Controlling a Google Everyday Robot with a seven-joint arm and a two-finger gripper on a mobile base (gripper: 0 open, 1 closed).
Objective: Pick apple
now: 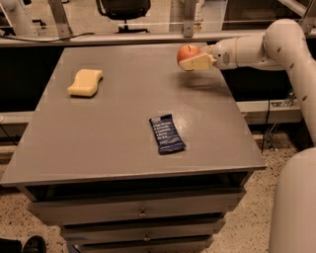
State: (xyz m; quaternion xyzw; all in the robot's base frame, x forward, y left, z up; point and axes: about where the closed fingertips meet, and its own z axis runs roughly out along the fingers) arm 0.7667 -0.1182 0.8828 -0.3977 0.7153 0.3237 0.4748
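The apple (187, 51) is small, round and red-orange. It is at the far right of the grey table (118, 148), held a little above the top, with its shadow on the surface below. My gripper (187, 58) reaches in from the right on the white arm (256, 49) and is shut on the apple. One cream finger (196, 63) lies across the apple's front lower side; the other finger is hidden behind it.
A pale yellow sponge (86, 82) lies at the far left of the table. A dark blue snack packet (167, 133) lies near the middle front. Drawers (143, 212) sit below the tabletop. An office chair (123, 10) stands behind the table.
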